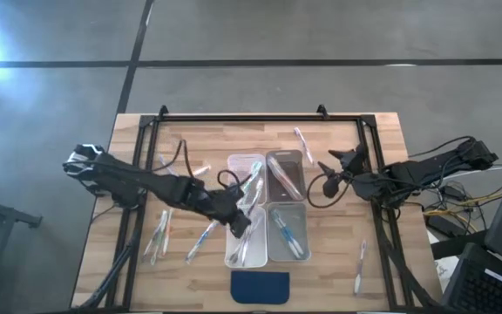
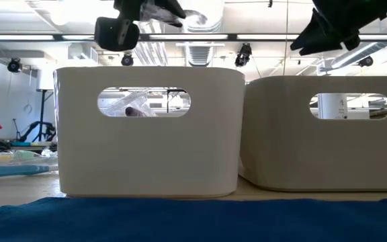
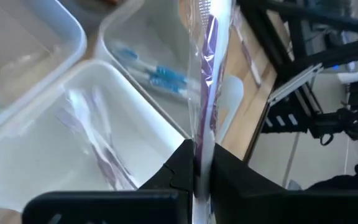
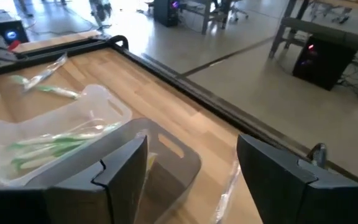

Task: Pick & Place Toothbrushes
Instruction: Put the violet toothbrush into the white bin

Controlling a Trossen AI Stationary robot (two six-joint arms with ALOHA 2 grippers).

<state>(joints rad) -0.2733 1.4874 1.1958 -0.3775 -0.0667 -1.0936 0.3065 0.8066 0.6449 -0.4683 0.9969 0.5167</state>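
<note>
Clear glossy plastic bins on a matt wood-grain table.

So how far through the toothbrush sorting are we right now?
Partway. Done: the four clear bins already hold toothbrushes, green ones in one and blue ones in another. In hand: the left gripper is shut on a wrapped purple toothbrush above the bins; the right gripper hangs open to the right of the bins, holding nothing. Left: loose toothbrushes on the table, left of the bins, one behind, one at right.
</note>
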